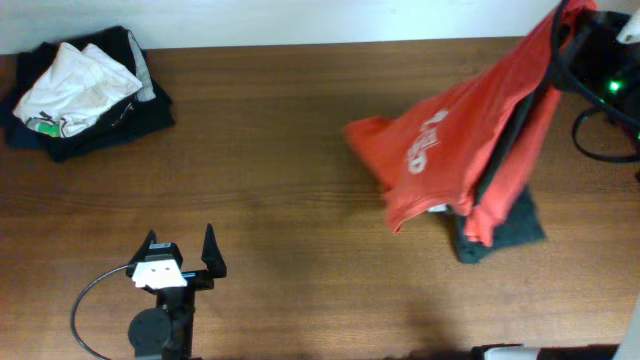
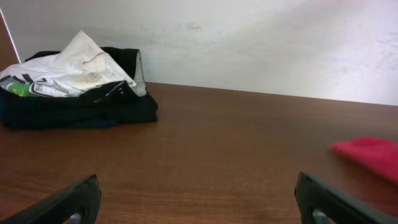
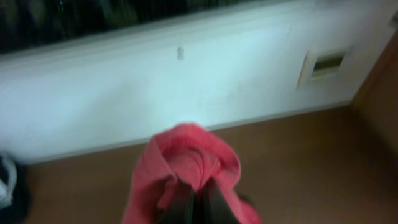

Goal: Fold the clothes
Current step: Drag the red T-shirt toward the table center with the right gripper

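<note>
Your right gripper (image 3: 194, 200) is clamped on what looks, through the blur, like a bunched fold of the red T-shirt (image 1: 450, 140), which hangs limp beneath it. It's light, floppy cloth, so bring your left gripper (image 1: 185, 258), wide and empty, to a free corner.

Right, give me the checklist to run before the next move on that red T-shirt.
1. The right hand is shut on the orange-red short-sleeved T-shirt: ok.
2. The grip takes a single layer: cannot tell, fabric bunches over the fingers.
3. T-shirt clear of the dark charcoal garment: not ok, its lower edge drapes over it.
4. The left hand is open and empty: ok.
5. Bare brown wooden table between the hands for spreading: ok.
</note>
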Available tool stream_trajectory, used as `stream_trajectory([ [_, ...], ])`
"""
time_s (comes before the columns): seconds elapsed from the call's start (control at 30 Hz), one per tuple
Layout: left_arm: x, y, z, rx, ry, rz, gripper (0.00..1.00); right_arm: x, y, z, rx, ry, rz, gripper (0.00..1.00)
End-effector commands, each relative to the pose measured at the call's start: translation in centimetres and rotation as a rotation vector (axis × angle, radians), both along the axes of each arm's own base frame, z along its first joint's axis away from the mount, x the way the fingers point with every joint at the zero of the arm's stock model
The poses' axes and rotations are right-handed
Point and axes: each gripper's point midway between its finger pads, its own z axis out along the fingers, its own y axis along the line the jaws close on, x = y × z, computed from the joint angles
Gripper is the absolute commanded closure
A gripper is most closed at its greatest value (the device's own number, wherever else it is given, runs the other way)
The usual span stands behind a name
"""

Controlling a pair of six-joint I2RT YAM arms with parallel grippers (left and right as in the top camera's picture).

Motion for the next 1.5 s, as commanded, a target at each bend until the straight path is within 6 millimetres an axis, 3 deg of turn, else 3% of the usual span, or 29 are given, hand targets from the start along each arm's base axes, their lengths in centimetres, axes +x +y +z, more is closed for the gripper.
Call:
stream_trajectory([
  [0.0, 0.0, 0.1, -0.2, -0.006, 0.003, 0.006, 0.01, 1.6, 3.2, -3.8, 0.006, 0.137, 0.083, 0.96],
  [0.1, 0.0, 0.1, -0.2, -0.006, 0.003, 0.006, 0.01, 2.2, 8.6, -7.5, 0.048, 0.276, 0.269, 0.96],
  [0.2, 0.0, 0.1, -0.2, -0.006, 0.003, 0.006, 0.01, 2.0, 15.8, -10.9, 0.097, 0.406, 0.495, 0.95],
  [0.27, 0.0, 0.1, -0.2, -0.006, 0.003, 0.006, 0.01, 1.4, 19.1, -13.0, 0.095, 0.483, 0.58, 0.78],
  [0.3, 0.0, 0.1, -0.2, -0.006, 0.003, 0.006, 0.01, 0.7, 21.7, -15.2, 0.053, 0.551, 0.651, 0.77],
  [0.37, 0.0, 0.1, -0.2, -0.006, 0.003, 0.006, 0.01, 0.2, 23.4, -17.8, -0.009, 0.631, 0.682, 0.66],
  [0.4, 0.0, 0.1, -0.2, -0.006, 0.003, 0.006, 0.01, 0.1, 23.7, -18.6, -0.029, 0.654, 0.678, 0.6],
  [0.47, 0.0, 0.1, -0.2, -0.006, 0.003, 0.006, 0.01, 0.4, 22.8, -19.6, -0.078, 0.686, 0.632, 0.33],
  [0.53, 0.0, 0.1, -0.2, -0.006, 0.003, 0.006, 0.01, 0.6, 20.7, -20.1, -0.125, 0.714, 0.562, 0.01],
  [0.63, 0.0, 0.1, -0.2, -0.006, 0.003, 0.006, 0.01, -0.1, 17.1, -21.2, -0.172, 0.809, 0.47, 0.01],
  [0.77, 0.0, 0.1, -0.2, -0.006, 0.003, 0.006, 0.01, -0.5, 16.5, -23.5, -0.182, 0.895, 0.456, 0.01],
  [0.83, 0.0, 0.1, -0.2, -0.006, 0.003, 0.006, 0.01, -1.5, 16.1, -26.5, -0.205, 1.001, 0.448, 0.0],
  [0.93, 0.0, 0.1, -0.2, -0.006, 0.003, 0.006, 0.01, -2.6, 15.6, -32.0, -0.228, 1.132, 0.432, 0.27],
  [1.0, 0.0, 0.1, -0.2, -0.006, 0.003, 0.006, 0.01, -3.2, 15.8, -35.2, -0.209, 1.184, 0.431, 0.29],
  [1.1, 0.0, 0.1, -0.2, -0.006, 0.003, 0.006, 0.01, -3.4, 16.5, -38.3, -0.169, 1.196, 0.456, 0.3],
  [1.3, 0.0, 0.1, -0.2, -0.006, 0.003, 0.006, 0.01, -2.6, 17.2, -40.4, -0.134, 1.156, 0.449, 0.45],
  [1.47, 0.0, 0.1, -0.2, -0.006, 0.003, 0.006, 0.01, -1.4, 17.8, -40.6, -0.122, 1.1, 0.455, 0.58],
])
